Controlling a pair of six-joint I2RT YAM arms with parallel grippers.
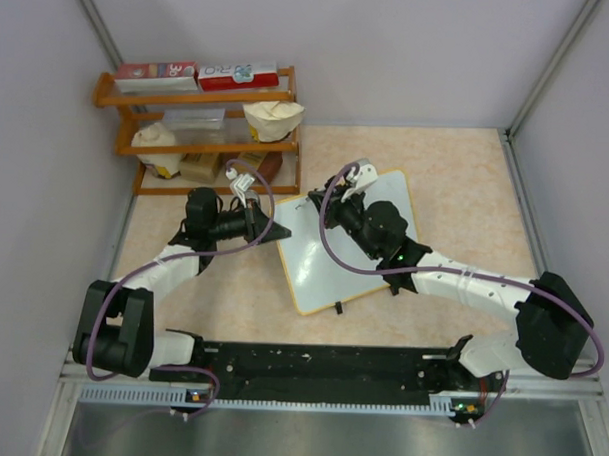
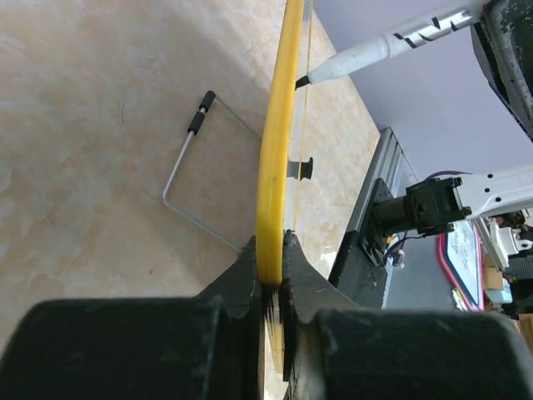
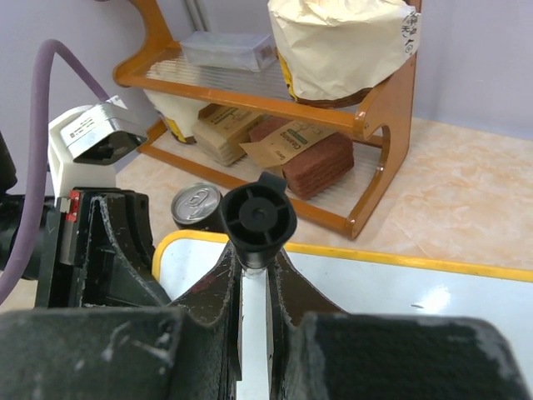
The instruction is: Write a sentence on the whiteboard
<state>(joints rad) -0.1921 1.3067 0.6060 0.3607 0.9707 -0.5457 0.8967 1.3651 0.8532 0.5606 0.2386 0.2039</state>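
Left end effector clamped on edge of glossy white, yellow-framed rectangular whiteboard | right end effector clamped on white marker, tip at board face ahead | no sentence legible | hold board steady, pressure light.

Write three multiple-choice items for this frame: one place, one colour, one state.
1. Where does the left gripper hold the whiteboard? A) its frame edge B) its middle C) nowhere
2. What colour is the whiteboard's frame? A) red B) yellow C) green
3. The right gripper is: A) open B) shut on the marker C) shut, empty
Answers: 1 A, the left wrist view shows it pinching the rim; 2 B, the rim is yellow in every view; 3 B, the marker sits clamped in it.
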